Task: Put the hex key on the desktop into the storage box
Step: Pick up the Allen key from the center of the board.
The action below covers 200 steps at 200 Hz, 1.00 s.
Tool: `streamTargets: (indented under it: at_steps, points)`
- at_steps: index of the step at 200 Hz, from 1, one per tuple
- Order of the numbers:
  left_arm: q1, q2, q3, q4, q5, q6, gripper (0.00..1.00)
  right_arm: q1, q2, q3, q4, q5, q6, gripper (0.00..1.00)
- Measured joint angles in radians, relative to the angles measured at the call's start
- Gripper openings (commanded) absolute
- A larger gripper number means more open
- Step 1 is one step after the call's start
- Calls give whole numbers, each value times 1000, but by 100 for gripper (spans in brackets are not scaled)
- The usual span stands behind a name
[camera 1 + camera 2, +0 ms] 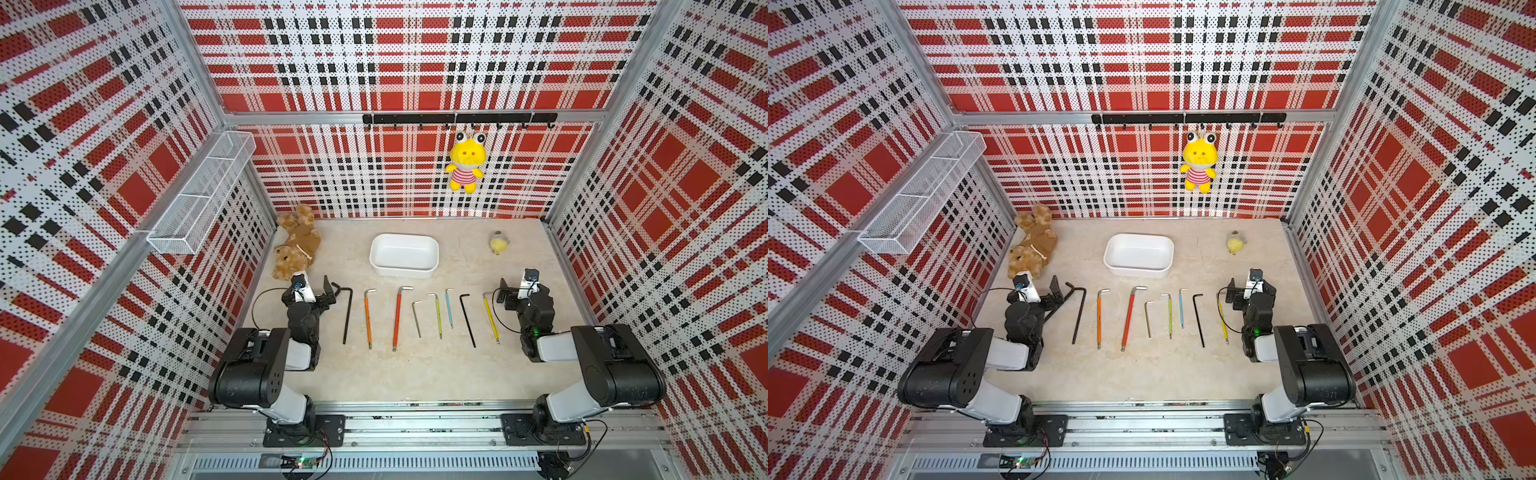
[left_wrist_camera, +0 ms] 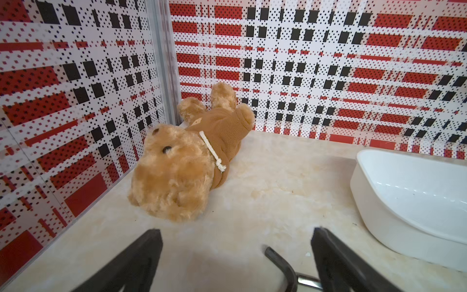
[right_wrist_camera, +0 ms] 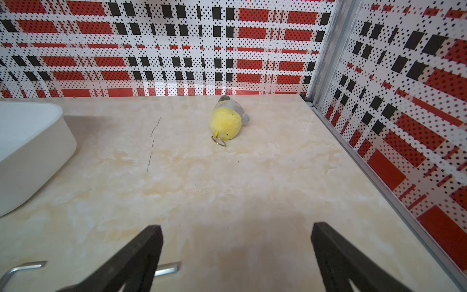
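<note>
— Where are the keys sitting at the moment?

— They are all lying on the desktop (image 1: 415, 374), in a row of hex keys (image 1: 417, 320) between the two arms. Going from the left arm's side across, I am seeing the long black hex key (image 1: 347, 316), the orange hex key (image 1: 368, 318), the red hex key (image 1: 397, 318), the small silver hex key (image 1: 417, 322), the green hex key (image 1: 438, 318), the blue hex key (image 1: 449, 309), the thin black hex key (image 1: 468, 320) and the yellow hex key (image 1: 491, 318). Their bent ends are pointing toward the storage box (image 1: 403, 272), which is sitting just beyond the row, apart from every key.

— And the left gripper (image 2: 237, 252)?

— It is holding its jaws spread wide and gripping nothing. In the left wrist view the bent end of the long black key is lying between its fingers (image 2: 141, 260), closer to one of them. Whether it is touching that finger, I cannot tell.

— The right gripper (image 3: 236, 252)?

— Also gaping wide, with nothing in it. It is hanging low beside the yellow key, whose silver tip is peeking out from behind one finger.

— Anything else lying about?

— A teddy bear (image 1: 297, 243) is sprawling in the far corner on the left arm's side, a small yellow plush keychain (image 1: 497, 243) is lying near the opposite far corner, and a yellow frog plush (image 1: 465, 164) is dangling from the black hook rail (image 1: 457, 118).
</note>
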Motion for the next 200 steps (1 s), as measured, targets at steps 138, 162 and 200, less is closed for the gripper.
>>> streamTargets:
  at_steps: [138, 162, 200]
  points:
    - [-2, -69, 47, -111, -20, -7, 97, 0, -60, 129, -234, 23, 1, 100]
    - [-39, -214, 125, -259, -71, -17, 96, 0, -116, 336, -460, 69, 15, 100]
    - [-94, -349, 331, -536, -114, -37, 97, 7, -101, 742, -965, 102, 88, 100]
